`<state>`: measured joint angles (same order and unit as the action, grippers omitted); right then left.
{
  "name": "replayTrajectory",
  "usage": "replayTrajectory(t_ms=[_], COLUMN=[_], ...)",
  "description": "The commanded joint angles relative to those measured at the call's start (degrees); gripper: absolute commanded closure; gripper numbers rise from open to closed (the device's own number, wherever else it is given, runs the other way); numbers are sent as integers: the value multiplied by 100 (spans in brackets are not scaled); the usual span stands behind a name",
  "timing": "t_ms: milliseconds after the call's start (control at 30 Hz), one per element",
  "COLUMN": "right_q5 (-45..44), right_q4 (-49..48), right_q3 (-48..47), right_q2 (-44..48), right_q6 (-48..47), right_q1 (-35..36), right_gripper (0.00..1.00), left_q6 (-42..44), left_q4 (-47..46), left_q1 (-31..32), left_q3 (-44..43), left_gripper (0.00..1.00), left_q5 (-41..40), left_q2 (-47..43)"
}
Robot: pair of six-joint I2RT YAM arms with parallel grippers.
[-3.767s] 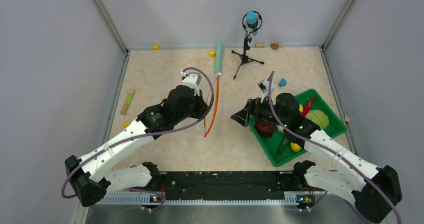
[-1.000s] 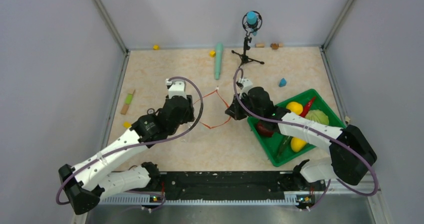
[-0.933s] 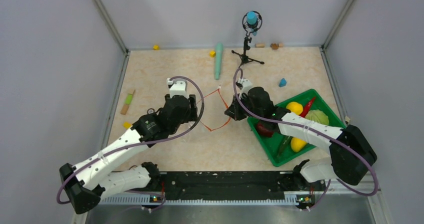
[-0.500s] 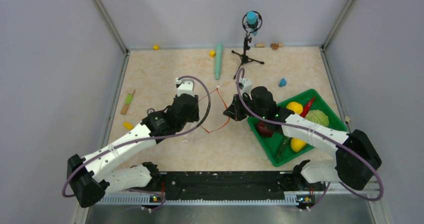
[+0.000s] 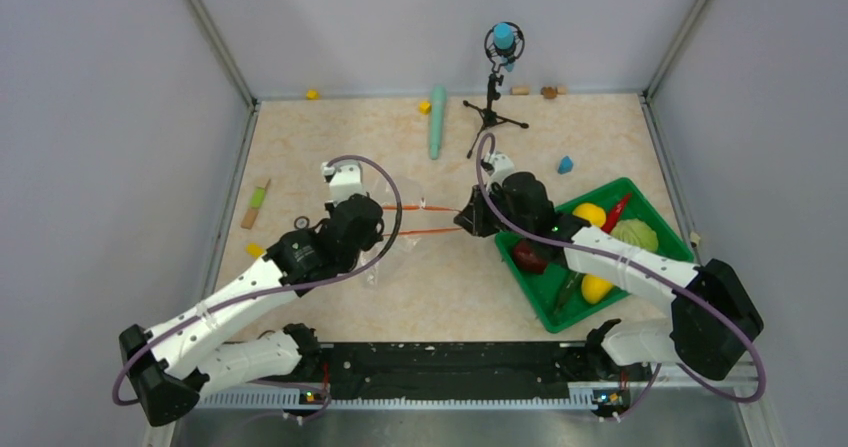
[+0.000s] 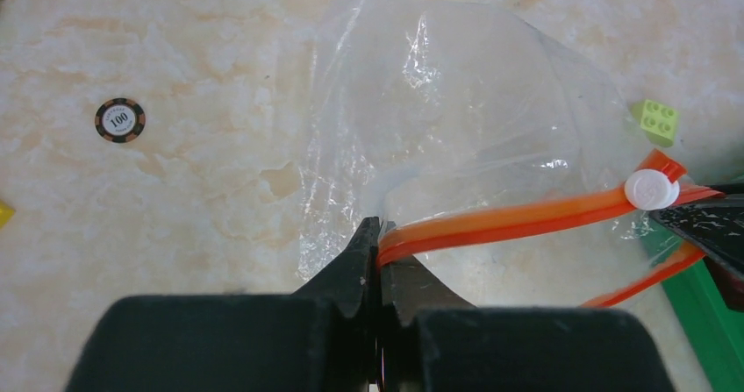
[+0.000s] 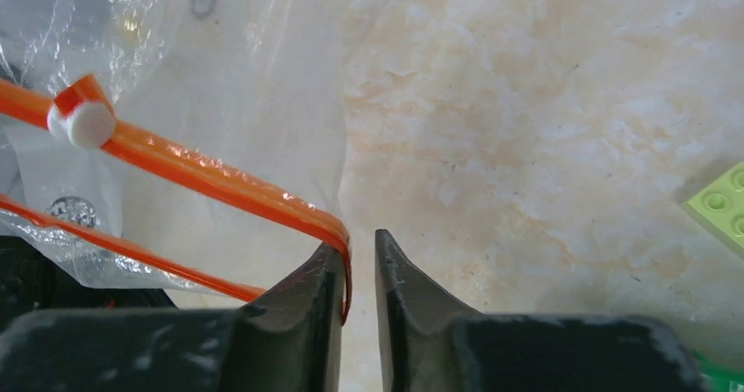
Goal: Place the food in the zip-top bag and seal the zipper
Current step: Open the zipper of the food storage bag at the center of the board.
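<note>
L gripper pinches zipper mid-frame — R gripper near-shut, grip unclear; pulled taut, it may slip free.

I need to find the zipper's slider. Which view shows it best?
Left wrist: the white slider sits face-on on the orange zipper. Right wrist shows it near the edge; top external leaves it too small.

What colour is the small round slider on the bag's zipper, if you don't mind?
White; the slider shows best in the left wrist view.
</note>
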<state>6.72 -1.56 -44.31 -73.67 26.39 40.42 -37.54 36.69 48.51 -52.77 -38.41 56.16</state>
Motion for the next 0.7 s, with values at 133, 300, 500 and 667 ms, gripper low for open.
replayTrajectory(t_ms=[133,300,500,667], right_q5=[775,1156,719,-1298], right_q4=[-389,-311,230,1922], right_q3=[143,65,358,538], right_q2=[103,566,1726,2528], right_q6=[-709,-510,88,749], right_q1=[-329,-325,-320,-331], right_gripper=[29,1,1,1], left_q6=[359,185,-86,-126], left_q4=[-662,-1043,-526,-470], left_q1=[-106,-111,-109,-105], left_q3=[447,357,-124,-234], left_gripper=[100,100,100,100], left_q5=[453,815,386,428], left_q2=[-391,166,694,752])
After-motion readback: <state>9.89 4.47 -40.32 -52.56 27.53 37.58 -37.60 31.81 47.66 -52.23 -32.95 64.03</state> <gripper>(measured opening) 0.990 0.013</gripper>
